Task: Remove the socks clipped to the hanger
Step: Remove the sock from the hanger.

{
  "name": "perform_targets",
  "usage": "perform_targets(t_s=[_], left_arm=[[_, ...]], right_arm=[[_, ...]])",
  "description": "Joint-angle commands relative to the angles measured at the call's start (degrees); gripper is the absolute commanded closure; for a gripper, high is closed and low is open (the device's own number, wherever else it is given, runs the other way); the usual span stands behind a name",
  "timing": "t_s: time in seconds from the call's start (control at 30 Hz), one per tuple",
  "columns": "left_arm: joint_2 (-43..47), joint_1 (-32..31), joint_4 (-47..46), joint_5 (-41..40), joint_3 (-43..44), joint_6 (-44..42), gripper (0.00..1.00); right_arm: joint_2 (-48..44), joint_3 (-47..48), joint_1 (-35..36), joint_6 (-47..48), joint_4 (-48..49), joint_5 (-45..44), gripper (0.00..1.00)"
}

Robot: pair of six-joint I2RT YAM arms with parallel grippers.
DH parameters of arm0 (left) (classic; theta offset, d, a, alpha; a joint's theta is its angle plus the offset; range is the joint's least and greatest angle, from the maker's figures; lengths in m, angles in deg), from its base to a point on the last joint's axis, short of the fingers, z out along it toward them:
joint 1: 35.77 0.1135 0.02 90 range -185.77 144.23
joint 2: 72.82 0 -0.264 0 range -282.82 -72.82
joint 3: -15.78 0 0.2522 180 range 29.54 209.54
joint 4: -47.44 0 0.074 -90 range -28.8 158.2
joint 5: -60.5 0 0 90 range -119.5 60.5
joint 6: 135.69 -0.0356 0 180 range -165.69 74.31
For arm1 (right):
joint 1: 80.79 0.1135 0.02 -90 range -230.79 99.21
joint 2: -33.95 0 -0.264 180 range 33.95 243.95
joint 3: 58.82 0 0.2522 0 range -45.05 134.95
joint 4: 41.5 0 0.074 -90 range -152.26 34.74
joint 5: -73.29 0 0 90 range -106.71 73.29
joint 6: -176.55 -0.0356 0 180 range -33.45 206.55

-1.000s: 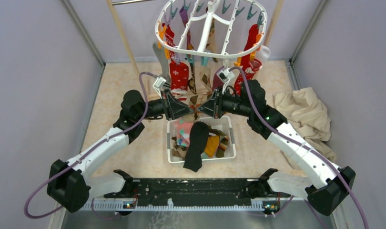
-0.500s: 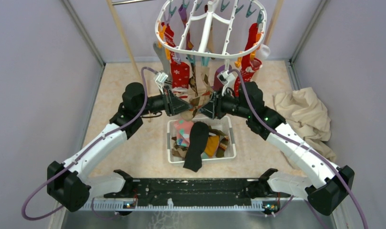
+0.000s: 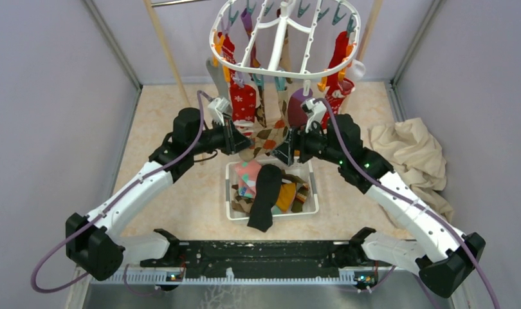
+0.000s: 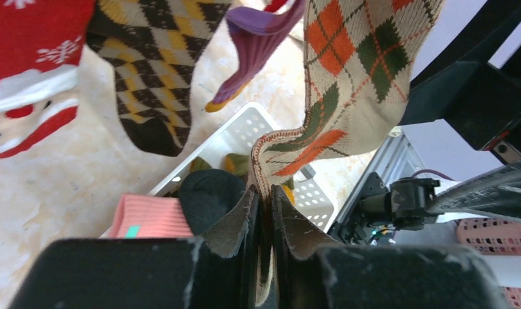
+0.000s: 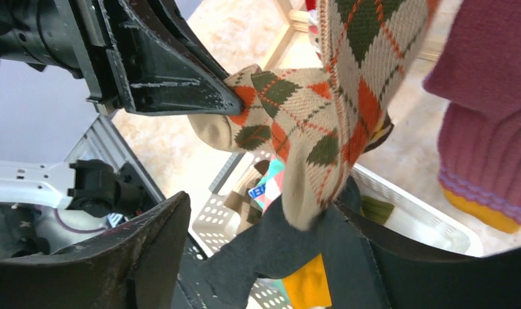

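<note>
We're looking into a robot lab booth: plain lilac panels [image 3: 45,96] on metal posts [image 3: 113,42] are boxing in a beige tabletop [image 3: 181,212], a left arm [image 3: 126,203] and a right arm [image 3: 406,199] are trailing purple cables [image 3: 52,264] from a black rail [image 3: 264,254] at the near edge, and a white hanger [image 3: 283,26] is dangling far back.

R end effector [image 5: 261,219]: opened, off argyle sock [image 4: 351,84] | L end effector [image 4: 263,212]: closed, on argyle sock

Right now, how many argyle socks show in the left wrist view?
2: a brown-and-yellow sock hanging upper left, and a cream sock with orange and green diamonds at upper right, its end pinched in the left claw. Others may be out of frame.
</note>
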Motion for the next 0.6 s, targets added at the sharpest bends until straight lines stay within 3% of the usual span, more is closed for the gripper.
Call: perform_targets(t_s=[0.0, 0.17, 0.57], left_arm=[[-0.3, -0.1, 4.4, -5.8, 3.0, -2.1, 0.83], [-0.3, 0.0, 6.0, -6.9, 3.9, -2.5, 0.83], [1.0, -0.1, 7.8, -6.5, 5.9, -2.4, 0.83]], right_arm=[[-2.5, 3.0, -0.5, 2.4, -3.0, -4.5, 0.21], [-4.0, 2.8, -0.8, 3.3, -6.2, -7.2, 0.14], [-5.2, 1.7, -1.0, 2.6, -4.9, -12.4, 0.16]])
